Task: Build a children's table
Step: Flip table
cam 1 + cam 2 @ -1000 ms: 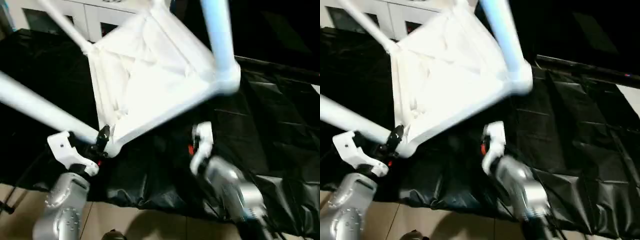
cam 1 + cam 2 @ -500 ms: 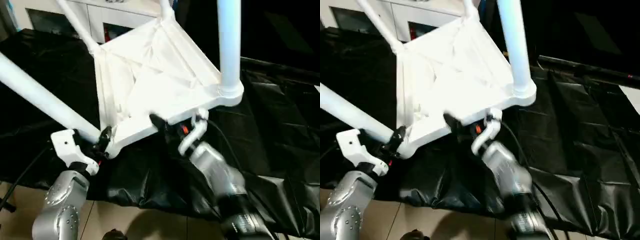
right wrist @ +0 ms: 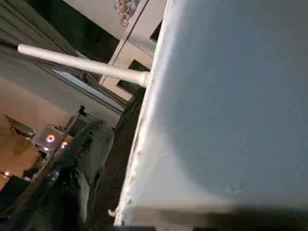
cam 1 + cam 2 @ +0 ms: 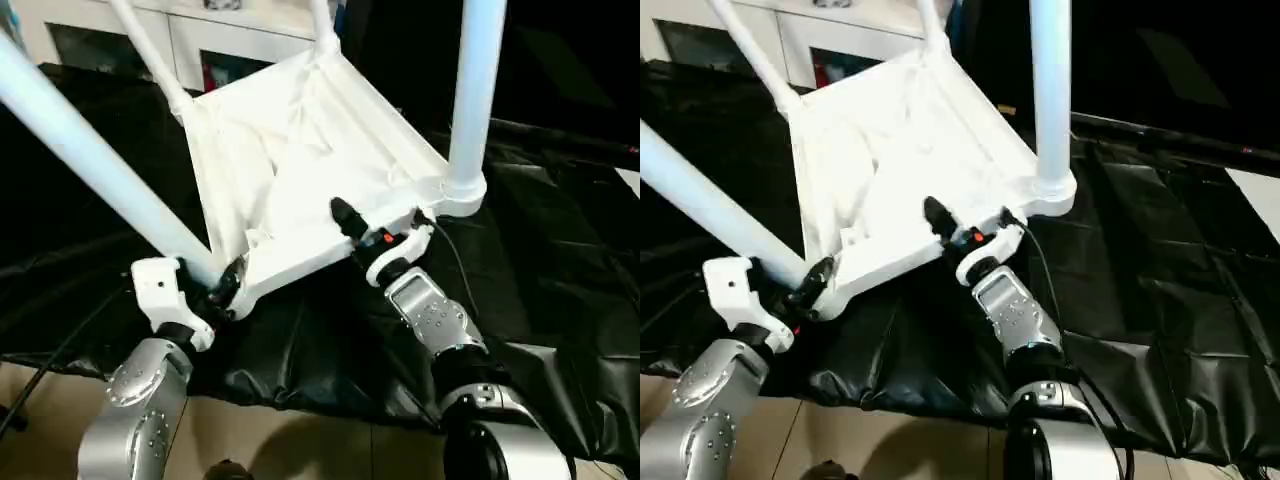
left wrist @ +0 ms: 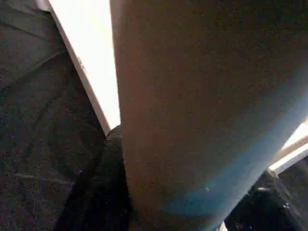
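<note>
Left tool (image 4: 228, 287) gripping leg (image 5: 202, 110), right wrist seeing cabinet (image 3: 144, 33)

A wrinkled black sheet (image 4: 560, 250) is covering the counter, spreading from the far left to the right and hanging over the near edge. Below that edge, a tan tiled floor (image 4: 290, 440) is showing. The upturned white tabletop (image 4: 300, 160) is leaning tilted above the sheet; whether its low near edge is touching the sheet cannot be told.

The tilted tabletop (image 4: 300, 180) (ribbed underside up) is gripped by the left hand (image 4: 225, 290) and right hand (image 4: 375, 228).
</note>
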`<state>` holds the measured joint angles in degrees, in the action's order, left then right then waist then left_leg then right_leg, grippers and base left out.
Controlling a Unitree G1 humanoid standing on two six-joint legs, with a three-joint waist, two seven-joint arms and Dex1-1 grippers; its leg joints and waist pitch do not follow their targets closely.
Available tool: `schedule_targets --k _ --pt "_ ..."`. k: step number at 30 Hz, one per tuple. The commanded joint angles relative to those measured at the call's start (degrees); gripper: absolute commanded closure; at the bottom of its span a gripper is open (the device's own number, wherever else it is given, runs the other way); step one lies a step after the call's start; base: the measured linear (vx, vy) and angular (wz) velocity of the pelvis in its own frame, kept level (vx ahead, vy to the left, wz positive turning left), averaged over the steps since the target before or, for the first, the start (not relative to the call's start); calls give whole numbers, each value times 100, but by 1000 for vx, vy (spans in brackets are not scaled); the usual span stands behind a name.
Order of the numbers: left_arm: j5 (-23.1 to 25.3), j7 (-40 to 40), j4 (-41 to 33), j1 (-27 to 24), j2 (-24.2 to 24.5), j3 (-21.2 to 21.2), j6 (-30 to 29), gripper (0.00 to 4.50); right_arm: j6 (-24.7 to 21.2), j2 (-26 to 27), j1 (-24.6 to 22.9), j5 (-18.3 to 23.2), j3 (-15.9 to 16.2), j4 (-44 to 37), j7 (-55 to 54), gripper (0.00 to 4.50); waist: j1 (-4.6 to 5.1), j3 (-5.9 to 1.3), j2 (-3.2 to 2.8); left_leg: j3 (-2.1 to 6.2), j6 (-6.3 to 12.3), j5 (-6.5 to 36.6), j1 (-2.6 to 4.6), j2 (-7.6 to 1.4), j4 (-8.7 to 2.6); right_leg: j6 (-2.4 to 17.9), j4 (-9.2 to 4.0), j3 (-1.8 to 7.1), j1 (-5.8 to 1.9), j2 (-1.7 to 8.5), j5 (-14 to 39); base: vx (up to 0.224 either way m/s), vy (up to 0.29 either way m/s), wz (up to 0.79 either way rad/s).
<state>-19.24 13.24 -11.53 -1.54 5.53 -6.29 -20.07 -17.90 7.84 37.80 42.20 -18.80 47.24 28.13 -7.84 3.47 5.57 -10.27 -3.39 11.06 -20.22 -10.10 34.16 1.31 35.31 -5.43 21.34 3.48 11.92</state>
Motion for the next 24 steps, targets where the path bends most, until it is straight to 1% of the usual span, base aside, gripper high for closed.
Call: schedule_targets --k 1,2,3,7,10,11,12,13,14,15,16,17,18,19,20,21,22,23,24 --pt "-317 280 -163 88 -139 264 -18 235 -7 191 342 38 -42 20 24 82 8 -285 -80 207 -337 1568 38 -428 -565 512 -510 421 -127 664 1890 0 0 0" --pt "-310 287 -154 94 -133 267 -4 235 -17 191 343 49 -64 37 39 104 6 -285 -78 200 -322 1534 38 -430 -562 520 -509 423 -120 660 1845 0 0 0" --pt "-304 295 -149 98 -130 273 4 235 -19 189 348 50 -75 52 55 115 5 -281 -95 197 -312 1550 40 -428 -561 535 -510 425 -113 656 1839 0 0 0" --pt "-277 335 -147 89 -129 276 16 235 13 183 380 39 -109 130 100 148 -1 -289 -104 197 -313 1517 39 -437 -563 579 -498 419 -113 651 1738 0 0 0" --pt "-255 346 -151 76 -103 271 2 235 29 185 381 47 -113 136 130 181 -4 -292 -94 194 -304 1479 30 -435 -560 607 -488 420 -116 651 1670 0 0 0" --pt "-259 391 -138 54 -40 285 -66 235 31 195 364 39 -126 116 186 181 -7 -291 -86 189 -292 1474 31 -432 -557 609 -490 420 -113 654 1680 0 0 0" --pt "-282 422 -135 52 -30 290 -87 235 31 196 357 37 -125 105 189 193 -6 -289 -94 189 -283 1464 27 -433 -559 611 -493 422 -112 653 1680 0 0 0" --pt "-325 479 -129 48 -17 297 -116 200 31 200 341 34 -122 87 195 204 -6 -286 -102 192 -285 1472 28 -432 -561 609 -491 420 -110 650 1697 0 0 0" --pt "-314 558 -172 36 72 337 -180 165 32 171 288 -24 -87 0 225 216 4 -294 -147 191 -316 1495 35 -434 -563 619 -494 418 -102 640 1631 0 0 0" --pt "-314 558 -172 36 72 337 -180 165 32 171 288 -24 -87 0 225 216 6 -300 -134 193 -318 1472 34 -434 -560 635 -479 417 -111 640 1580 0 0 0" --pt "-309 597 -182 38 121 340 -216 165 60 153 236 -56 -68 -108 222 225 -1 -307 -148 190 -323 1443 34 -432 -557 668 -463 418 -116 645 1511 0 0 0" --pt "-313 674 -173 60 189 337 -248 162 50 132 198 -27 -96 -237 175 233 0 -320 -157 183 -324 1343 32 -431 -549 723 -441 417 -118 637 1328 0 0 0" --pt "-314 718 -166 75 228 337 -263 148 36 118 182 -2 -117 -305 146 238 6 -332 -149 173 -296 1178 21 -434 -537 779 -404 415 -123 618 1022 0 0 0" --pt "-310 740 -169 83 263 324 -262 133 51 103 165 -5 -121 -367 122 239 8 -329 -145 169 -274 1126 14 -426 -537 791 -401 412 -129 612 942 0 0 0" --pt "-315 831 -194 112 420 239 -256 124 76 26 102 -3 -140 -647 17 239 10 -325 -213 167 -263 1120 18 -423 -538 796 -406 411 -126 613 893 0 0 0" --pt "-315 831 -194 112 420 239 -256 124 76 26 102 -3 -140 -647 17 239 15 -330 -178 160 -247 1095 27 -425 -534 801 -393 408 -129 603 856 0 0 0" --pt "-357 906 -222 105 519 164 -259 121 94 -22 66 -15 -135 -818 -18 241 9 -324 -197 161 -246 1097 20 -422 -533 813 -394 410 -131 611 876 0 0 0" --pt "-340 977 -251 90 599 148 -237 98 105 -103 41 -19 -157 -957 -46 243 -3 -326 -216 156 -247 1097 26 -421 -525 815 -395 413 -130 622 941 0 0 0" --pt "-326 1094 -277 16 735 103 -188 86 106 -160 -12 -9 -190 -1147 -107 244 -7 -315 -199 147 -236 1087 22 -421 -526 810 -407 417 -126 619 974 0 0 0"
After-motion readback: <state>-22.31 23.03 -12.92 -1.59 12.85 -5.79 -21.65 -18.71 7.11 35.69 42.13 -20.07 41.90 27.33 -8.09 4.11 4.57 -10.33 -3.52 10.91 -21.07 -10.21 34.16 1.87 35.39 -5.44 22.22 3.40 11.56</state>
